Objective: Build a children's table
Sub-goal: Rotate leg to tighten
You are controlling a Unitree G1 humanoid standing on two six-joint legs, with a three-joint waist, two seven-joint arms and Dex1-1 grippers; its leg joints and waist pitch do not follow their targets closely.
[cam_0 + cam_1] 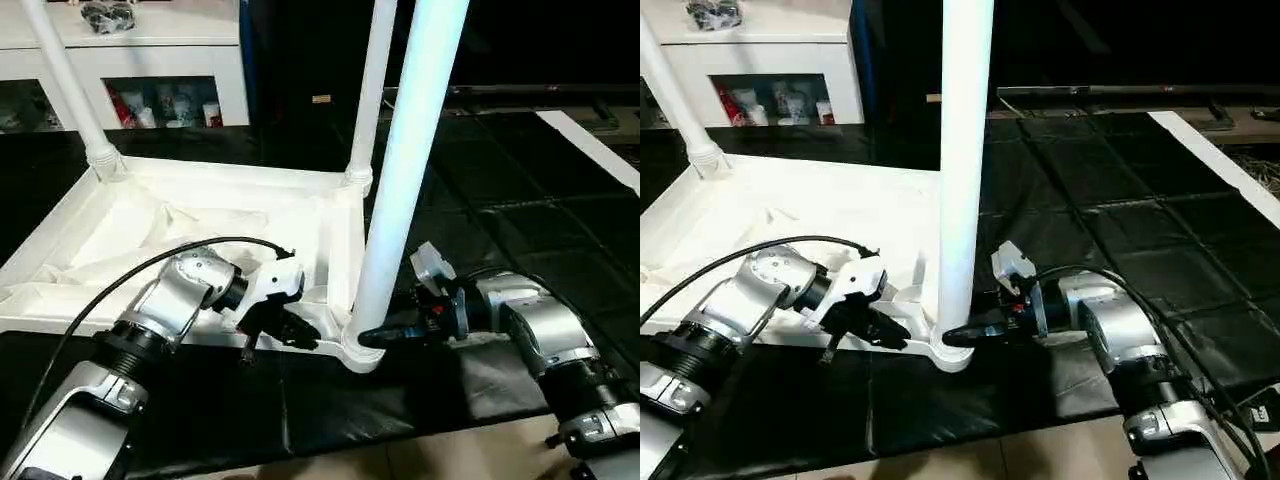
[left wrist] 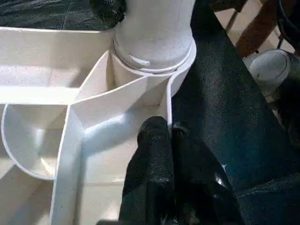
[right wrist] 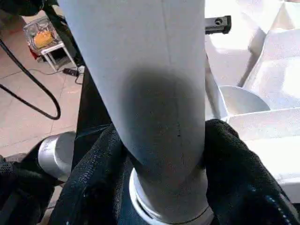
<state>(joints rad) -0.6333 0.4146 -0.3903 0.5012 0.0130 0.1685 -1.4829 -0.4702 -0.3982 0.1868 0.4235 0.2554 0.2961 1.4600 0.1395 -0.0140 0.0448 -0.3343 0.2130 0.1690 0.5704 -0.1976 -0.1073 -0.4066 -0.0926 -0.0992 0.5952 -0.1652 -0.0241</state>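
Tabletop glossy white plastic; leg smooth white; floor mat matt black.

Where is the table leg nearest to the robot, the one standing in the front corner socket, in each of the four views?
Left eye view: near leg, right of centre, rising from the corner socket.
Right eye view: the leg stands at centre.
Left wrist view: its flared base at the top, beyond the left gripper.
Right wrist view: the leg between the right gripper's fingers.
Shared landmark: the corner socket ring.
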